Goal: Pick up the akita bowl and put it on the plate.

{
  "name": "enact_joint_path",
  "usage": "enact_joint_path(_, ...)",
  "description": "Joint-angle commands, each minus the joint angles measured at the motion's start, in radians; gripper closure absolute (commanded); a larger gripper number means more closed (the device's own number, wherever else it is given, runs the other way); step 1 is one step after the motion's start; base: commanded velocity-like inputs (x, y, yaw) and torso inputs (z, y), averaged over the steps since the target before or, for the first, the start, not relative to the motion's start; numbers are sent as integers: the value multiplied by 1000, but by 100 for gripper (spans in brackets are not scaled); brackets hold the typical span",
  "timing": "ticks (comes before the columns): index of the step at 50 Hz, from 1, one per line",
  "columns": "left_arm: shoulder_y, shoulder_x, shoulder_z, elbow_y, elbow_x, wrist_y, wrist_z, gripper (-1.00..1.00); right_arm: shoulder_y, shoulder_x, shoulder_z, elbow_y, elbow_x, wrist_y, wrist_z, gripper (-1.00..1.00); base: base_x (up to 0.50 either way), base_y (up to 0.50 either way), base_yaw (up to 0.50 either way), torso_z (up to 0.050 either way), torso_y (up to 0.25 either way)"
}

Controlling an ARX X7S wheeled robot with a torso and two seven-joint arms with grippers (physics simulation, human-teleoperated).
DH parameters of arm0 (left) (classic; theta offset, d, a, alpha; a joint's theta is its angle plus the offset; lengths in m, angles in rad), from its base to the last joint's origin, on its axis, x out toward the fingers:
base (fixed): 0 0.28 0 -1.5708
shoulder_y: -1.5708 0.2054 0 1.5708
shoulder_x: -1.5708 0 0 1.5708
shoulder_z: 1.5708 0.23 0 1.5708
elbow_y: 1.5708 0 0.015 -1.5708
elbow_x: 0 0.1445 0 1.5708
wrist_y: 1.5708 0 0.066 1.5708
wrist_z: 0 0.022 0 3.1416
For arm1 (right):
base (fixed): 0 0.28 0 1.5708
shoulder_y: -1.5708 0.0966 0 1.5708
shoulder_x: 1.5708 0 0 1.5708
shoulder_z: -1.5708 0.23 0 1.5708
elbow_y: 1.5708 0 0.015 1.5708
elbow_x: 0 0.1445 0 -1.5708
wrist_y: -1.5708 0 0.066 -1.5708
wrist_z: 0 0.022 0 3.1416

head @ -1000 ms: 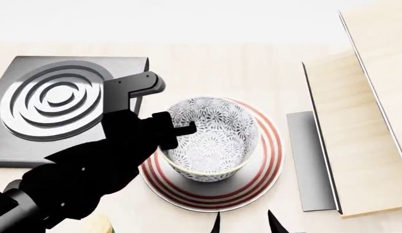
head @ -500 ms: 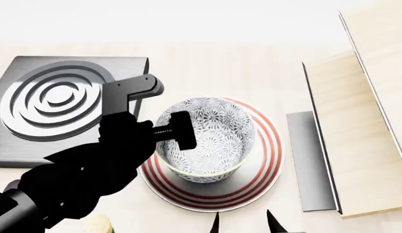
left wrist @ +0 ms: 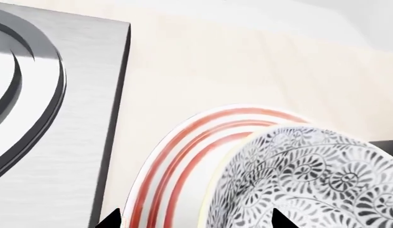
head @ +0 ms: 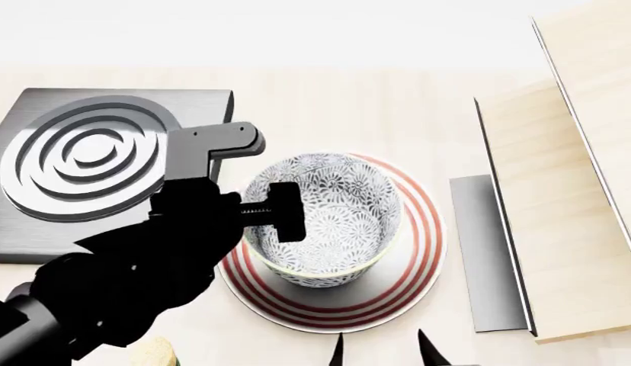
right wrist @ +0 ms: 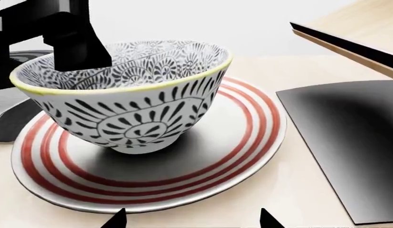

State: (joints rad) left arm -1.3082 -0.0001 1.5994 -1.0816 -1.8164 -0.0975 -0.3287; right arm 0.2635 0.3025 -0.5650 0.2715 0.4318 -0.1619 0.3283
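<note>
— Left gripper [head: 263, 215]?
— Fingers spread, straddling the near rim of the akita bowl [head: 326, 229], not clamped.
— Bowl's position?
— Upright on the plate [head: 417, 252], beside the burner [head: 92, 168].

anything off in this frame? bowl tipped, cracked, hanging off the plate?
Nothing stands out. The akita bowl sits upright on the plate, foot flat, rim level, no cracks visible. It sits toward the plate's left side rather than centred. The left claw is open at the bowl's rim.
</note>
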Motion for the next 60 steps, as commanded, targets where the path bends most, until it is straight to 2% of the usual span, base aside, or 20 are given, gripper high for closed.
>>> enact_joint_path(1,-11,0,-8,17,71,-19,-41,-100,-7,3,-3,-12,22,4,-2,-100,0,0,0,0,0)
enact_joint_path(18,-39,0,-22,35,187,-13,-74,-100,3,-6,-11,2,11,2,2,-100,0,0,0,0,0)
enact_joint_path(45,-128,0,-36,180,406,35,-168,-100,-5,12,-11,-48,9,18,33,-100,0,0,0,0,0)
enact_joint_path(53,-172,-3,-40,136,458,62,-158,-100,1,24,-2,-71,7,24,50,-100,0,0,0,0,0)
enact_joint_path(60,-212,-143,-24,360,490,58,-294,-100,0,46,3,-133,-5,46,83,-100,0,0,0,0,0)
